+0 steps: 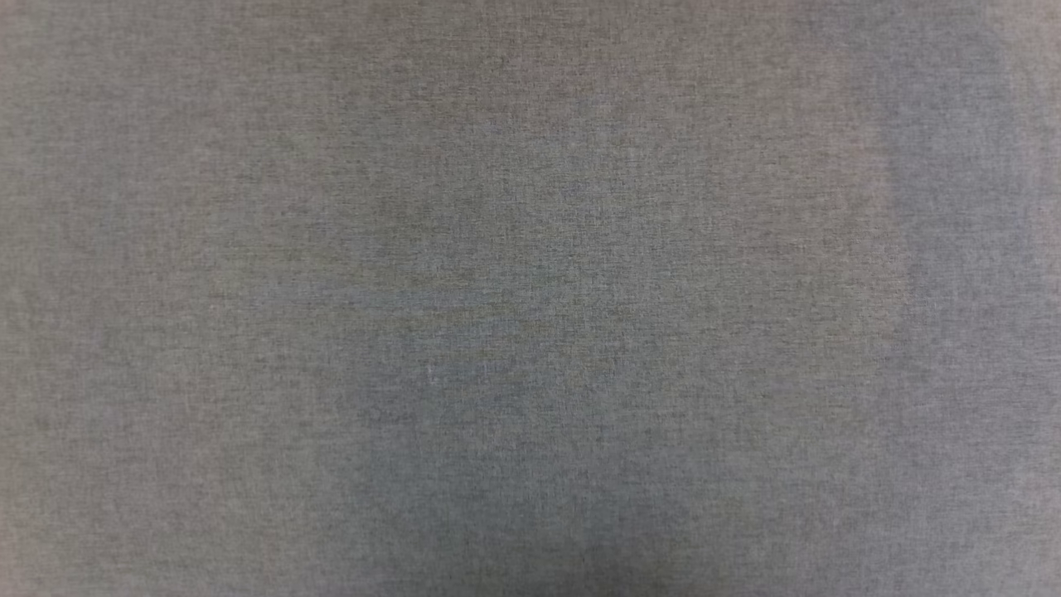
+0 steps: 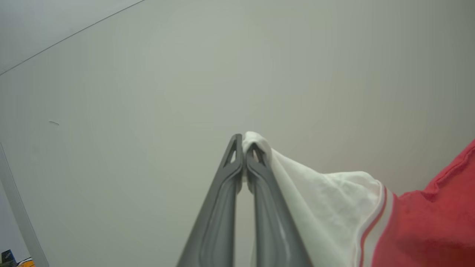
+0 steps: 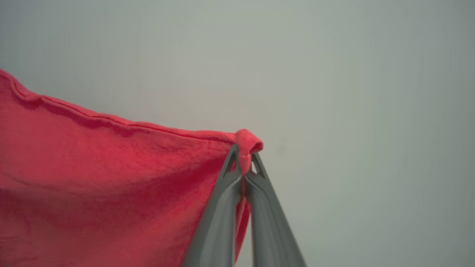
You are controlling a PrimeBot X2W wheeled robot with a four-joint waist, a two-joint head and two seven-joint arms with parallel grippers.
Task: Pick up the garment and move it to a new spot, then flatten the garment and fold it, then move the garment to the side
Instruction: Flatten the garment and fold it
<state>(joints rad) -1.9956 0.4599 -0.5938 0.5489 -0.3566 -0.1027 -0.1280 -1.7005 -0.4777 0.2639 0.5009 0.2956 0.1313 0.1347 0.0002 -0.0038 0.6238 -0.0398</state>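
Before a pale wall (image 2: 148,74), left fingers (image 2: 222,193) pinch tight on the garment's (image 2: 426,222) white sleeve (image 2: 334,207), right fingers (image 3: 267,207) on its red hem (image 3: 248,142). Head view: grey woven surface (image 1: 530,298).

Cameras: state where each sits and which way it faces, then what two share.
Head view: on the head, facing a grey woven surface.
Left wrist view: on the left wrist, looking along the left gripper, shut on the white sleeve of the shirt.
Right wrist view: on the right wrist, looking along the right gripper, shut on the shirt's red edge.
Shared: both wrist views show the shirt against a plain pale background.
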